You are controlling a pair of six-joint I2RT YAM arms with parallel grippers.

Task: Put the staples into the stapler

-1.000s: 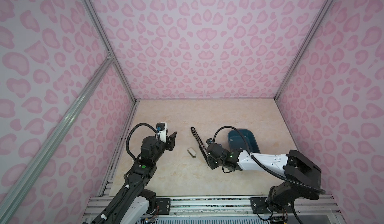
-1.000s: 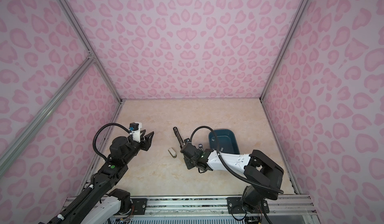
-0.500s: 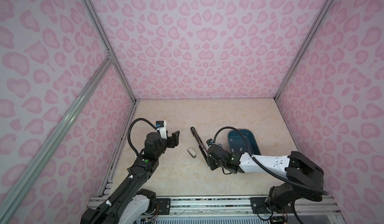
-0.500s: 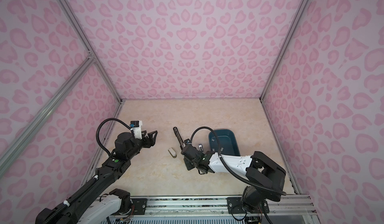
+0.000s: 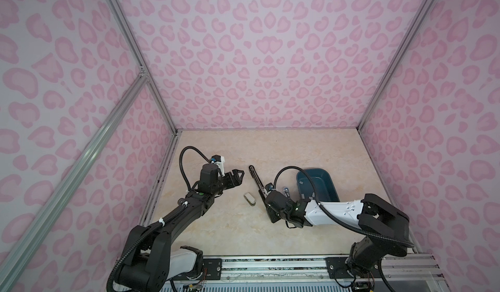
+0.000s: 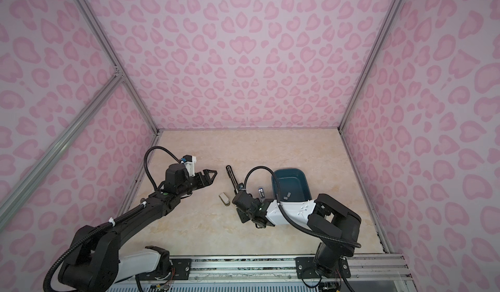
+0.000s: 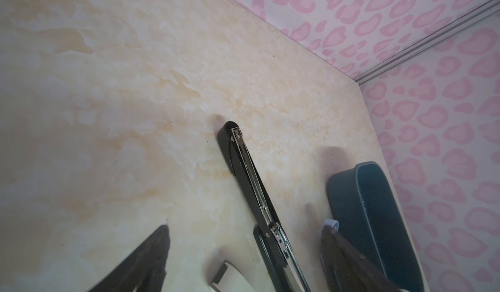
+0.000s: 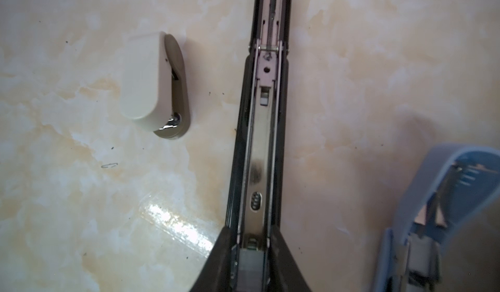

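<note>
A long black stapler [image 5: 255,181] [image 6: 232,178] lies swung open on the table, its metal magazine channel [image 8: 263,141] facing up. My right gripper [image 5: 271,215] [image 8: 251,250] is down on the stapler's near end. Its fingers [image 8: 221,261] sit close on either side of a grey strip of staples [image 8: 251,266] lying in the channel. My left gripper [image 5: 239,178] [image 6: 212,177] hangs open above the table, left of the stapler's far half [image 7: 249,174], holding nothing. More staples [image 5: 300,181] [image 6: 286,195] lie in the teal bin.
The teal bin [image 5: 331,181] [image 6: 305,182] stands right of the stapler. A small beige stapler [image 5: 249,198] [image 8: 151,87] lies just left of the black one. A light blue stapler [image 5: 286,191] [image 8: 433,209] lies open between the black stapler and the bin. Pink walls enclose the table.
My left arm has reached forward and to the right toward the black stapler, and its jaws have spread wide. My right gripper has stayed at the stapler's near end.
</note>
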